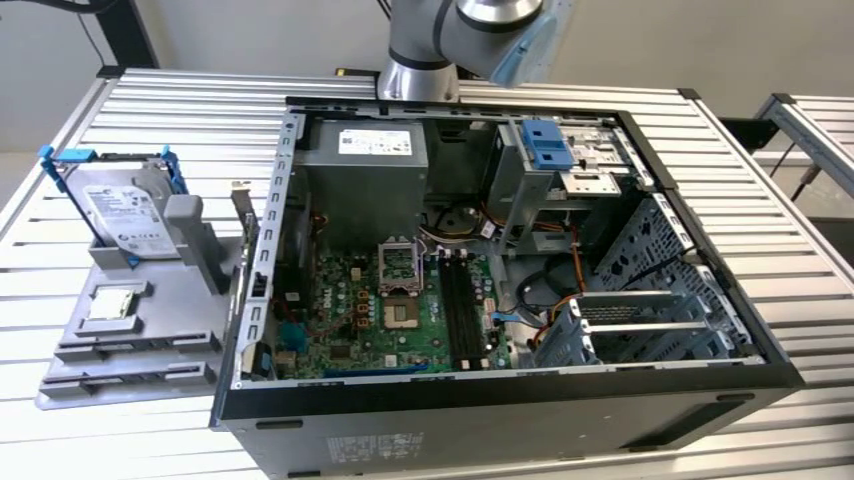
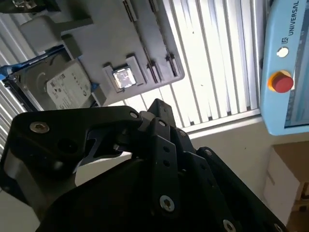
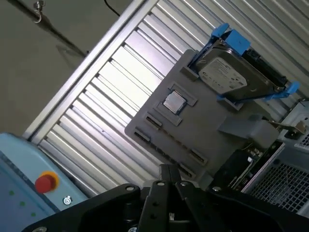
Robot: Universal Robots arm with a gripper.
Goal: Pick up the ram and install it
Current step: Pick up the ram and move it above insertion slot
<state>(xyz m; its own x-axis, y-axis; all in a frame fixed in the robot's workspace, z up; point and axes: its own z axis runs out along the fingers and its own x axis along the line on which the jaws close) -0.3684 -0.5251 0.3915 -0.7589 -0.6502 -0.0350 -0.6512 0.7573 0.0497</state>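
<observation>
Exterior view, starting from its left: a gray holder (image 1: 134, 345) sits on the slatted table (image 1: 174, 110). A silver hard drive (image 1: 127, 215) in blue rails is propped up at the holder's back, and a small square chip (image 1: 111, 303) lies in a pocket in front of it. Just beside the holder, btwn it and the wall of the PC case (image 1: 507, 405), a thin dark board stands on edge. Pretty sure that's an expansion card and the ram is in the long slots at the holder's front, so it's outside the case and not yet installed.

The case is open on top w/ the green motherboard (image 1: 354, 300) facing up. Long black slots (image 1: 462, 310) run near the middle, and I can't tell if anything's seated in them. Further toward that view's right there's a perforated drive cage (image 1: 641, 320), plus a blue latch (image 1: 545, 145) up near the back. The robot arm (image 1: 441, 40) hangs over the far edge of the case, well apart from the ram.

Both wrist views have the black gripper (image 2: 159, 145) body up close, looking down over the holder and hard drive. Tbh can't tell if the claw is open or closed. The first wrist view catches the dark board's face w/ chips, right next to the holder. Both also show a light blue pendant (image 2: 285, 63) w/ a red button, off the table edge.
</observation>
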